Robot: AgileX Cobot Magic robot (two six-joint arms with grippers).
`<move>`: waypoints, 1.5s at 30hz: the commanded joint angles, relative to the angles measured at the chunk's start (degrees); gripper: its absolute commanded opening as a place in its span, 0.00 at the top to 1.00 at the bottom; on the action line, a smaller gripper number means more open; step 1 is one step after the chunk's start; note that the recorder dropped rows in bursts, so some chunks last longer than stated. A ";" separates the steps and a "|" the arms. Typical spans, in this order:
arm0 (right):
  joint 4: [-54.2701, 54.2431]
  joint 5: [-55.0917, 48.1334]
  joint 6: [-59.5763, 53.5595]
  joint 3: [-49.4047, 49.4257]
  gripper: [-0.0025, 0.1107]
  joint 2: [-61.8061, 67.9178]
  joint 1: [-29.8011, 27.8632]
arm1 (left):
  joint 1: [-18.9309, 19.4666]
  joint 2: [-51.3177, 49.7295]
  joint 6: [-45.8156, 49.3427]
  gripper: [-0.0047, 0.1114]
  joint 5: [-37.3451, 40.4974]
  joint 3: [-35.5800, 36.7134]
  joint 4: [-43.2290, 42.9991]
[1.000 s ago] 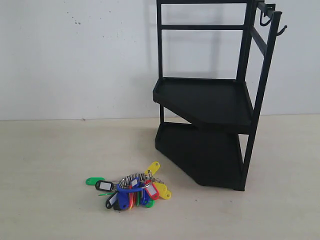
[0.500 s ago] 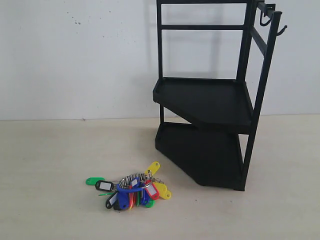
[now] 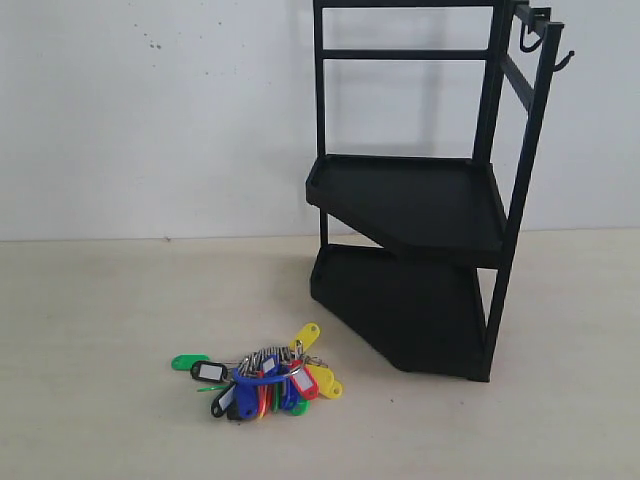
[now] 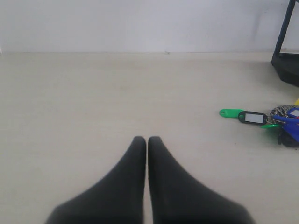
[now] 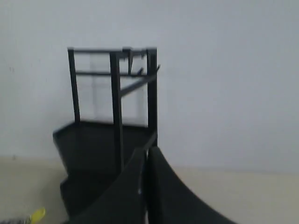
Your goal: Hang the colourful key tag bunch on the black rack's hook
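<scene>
The colourful key tag bunch point(image 3: 260, 378) lies on the pale table in front of the black rack point(image 3: 420, 200), left of its base; its green and black tags point(image 4: 252, 116) show in the left wrist view. The thin hook point(image 3: 564, 62) juts from the rack's right upright near the top, beside a rounder curled hook point(image 3: 530, 40). Neither arm appears in the exterior view. My left gripper point(image 4: 147, 140) is shut and empty, well short of the bunch. My right gripper point(image 5: 146, 151) is shut and empty, facing the rack point(image 5: 112, 130) and the thin hook point(image 5: 157, 69).
A white wall point(image 3: 150, 110) stands behind the table. The rack has two angular trays, upper point(image 3: 410, 195) and lower point(image 3: 400, 300). Bare table surface point(image 3: 90, 320) stretches left of the key bunch.
</scene>
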State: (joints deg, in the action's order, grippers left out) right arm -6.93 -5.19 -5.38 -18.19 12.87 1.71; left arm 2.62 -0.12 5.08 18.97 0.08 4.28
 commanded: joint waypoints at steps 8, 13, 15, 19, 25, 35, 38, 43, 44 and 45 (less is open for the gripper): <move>-0.20 -7.44 -0.74 -4.11 0.98 22.48 0.03 | 0.21 0.12 -0.60 0.92 -0.86 -0.08 0.52; -5.63 -6.61 1.67 -4.11 0.98 24.69 0.03 | 0.21 0.12 -0.60 0.92 -0.86 -0.08 0.52; -7.20 -5.16 2.05 -4.11 0.98 25.72 0.03 | 0.21 0.12 -0.60 0.92 -0.86 -0.08 0.52; -10.47 -3.49 -0.34 -5.18 0.98 28.81 1.52 | 0.21 0.12 -0.60 0.92 -0.86 -0.08 0.52; -10.47 -5.77 -15.47 -10.48 0.98 36.26 12.86 | 0.21 0.12 -0.60 0.92 -0.86 -0.08 0.52; -10.06 -11.14 -27.43 -23.78 0.98 54.27 28.64 | 0.21 0.12 -0.60 0.92 -0.86 -0.08 0.52; -9.91 -18.38 -34.07 -28.91 0.98 60.38 29.57 | 0.21 0.12 -0.60 0.92 -0.86 -0.08 0.52; -6.91 -28.01 -36.55 -37.05 0.98 69.37 29.55 | 0.21 0.12 -0.60 0.92 -0.86 -0.08 0.52; -6.05 -29.09 -36.55 -38.60 0.98 71.17 29.55 | 0.21 0.12 -0.60 0.92 -0.86 -0.08 0.52; -5.38 -29.91 -36.67 -40.08 0.98 72.91 29.55 | 0.21 0.12 -0.60 0.92 -0.86 -0.08 0.52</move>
State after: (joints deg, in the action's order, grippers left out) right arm -14.53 -31.85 -41.10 -54.76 81.95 31.25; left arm 2.62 -0.12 5.08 18.97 0.08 4.28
